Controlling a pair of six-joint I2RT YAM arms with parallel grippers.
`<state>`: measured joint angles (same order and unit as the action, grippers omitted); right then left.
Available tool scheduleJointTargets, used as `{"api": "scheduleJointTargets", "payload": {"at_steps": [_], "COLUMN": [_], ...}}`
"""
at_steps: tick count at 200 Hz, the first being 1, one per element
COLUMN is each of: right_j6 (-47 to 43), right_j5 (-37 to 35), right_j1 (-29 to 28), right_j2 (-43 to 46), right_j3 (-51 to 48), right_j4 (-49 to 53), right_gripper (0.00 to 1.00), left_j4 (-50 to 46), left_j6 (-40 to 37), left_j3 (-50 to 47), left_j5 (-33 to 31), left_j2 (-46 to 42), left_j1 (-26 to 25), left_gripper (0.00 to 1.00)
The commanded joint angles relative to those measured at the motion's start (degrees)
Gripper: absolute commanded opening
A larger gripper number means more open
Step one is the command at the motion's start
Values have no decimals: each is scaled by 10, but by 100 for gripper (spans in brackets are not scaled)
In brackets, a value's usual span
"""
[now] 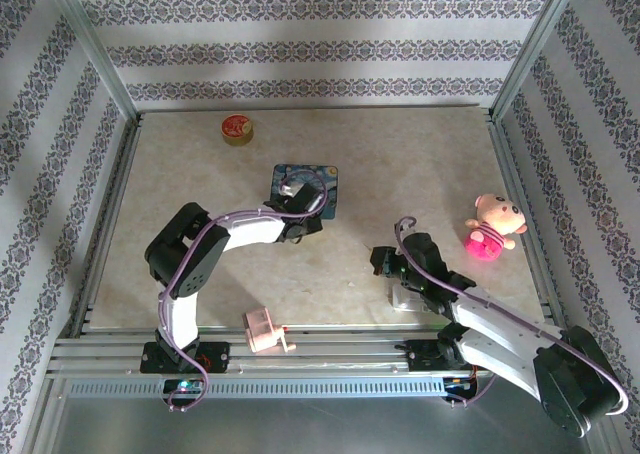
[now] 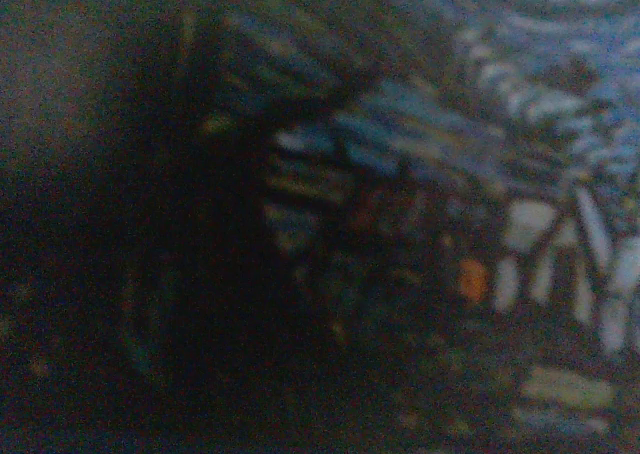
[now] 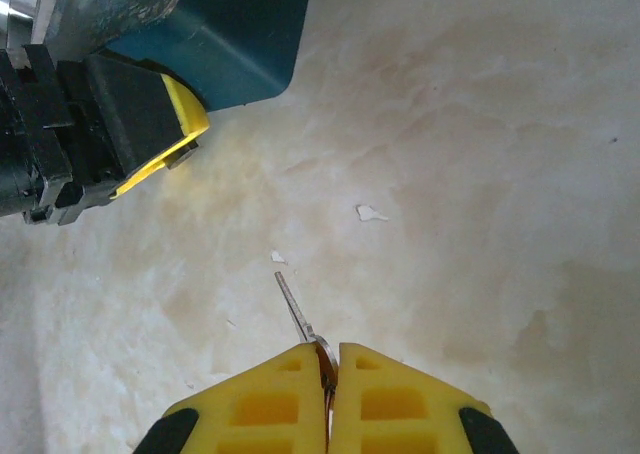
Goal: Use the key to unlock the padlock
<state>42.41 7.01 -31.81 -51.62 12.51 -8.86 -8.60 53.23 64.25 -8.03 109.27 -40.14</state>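
Note:
My right gripper (image 3: 330, 349) is shut on the key (image 3: 293, 306), whose thin blade sticks out forward over the beige table; from above this gripper (image 1: 383, 261) hovers right of centre. My left gripper (image 1: 305, 219) rests at the near edge of the blue painted tin (image 1: 305, 189). In the right wrist view its black and yellow finger (image 3: 165, 139) lies by the tin's corner (image 3: 230, 44), with a small silvery bit (image 3: 183, 155) at its tip; I cannot tell whether that is the padlock. The left wrist view is dark and blurred, with the tin's painted lid (image 2: 520, 174) close up.
A round red and gold tin (image 1: 237, 129) stands at the back left. A pink plush toy (image 1: 490, 229) lies at the right. A pink plastic object (image 1: 265, 331) sits at the near edge, and a silvery block (image 1: 405, 296) lies under my right arm.

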Motion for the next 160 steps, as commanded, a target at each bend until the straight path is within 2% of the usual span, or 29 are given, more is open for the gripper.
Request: {"api": "scheduleJointTargets", "payload": {"at_steps": [1,49,100,133,160], "right_j6": [12,-9,-16,-24,-28], "right_j5": [-21,-57,-92,-90,-77], "right_j1": [-15,-51,-67,-68,-69], "right_j2": [37,137,202,195,131], "right_j3": [-27,-76,-122,-122,-108], "right_j4": [-12,13,-25,-45,-81], "right_gripper": [0,0,0,0,0], "left_j4": [8,27,38,43,47], "left_j6": [63,102,133,151,157], "left_j3": [-20,-5,18,21,22], "left_j5": [42,59,74,87,95], "left_j2": [-10,-6,1,1,1], "left_j1": [-27,-31,-28,-26,-21], "left_gripper": [0,0,0,0,0]}}
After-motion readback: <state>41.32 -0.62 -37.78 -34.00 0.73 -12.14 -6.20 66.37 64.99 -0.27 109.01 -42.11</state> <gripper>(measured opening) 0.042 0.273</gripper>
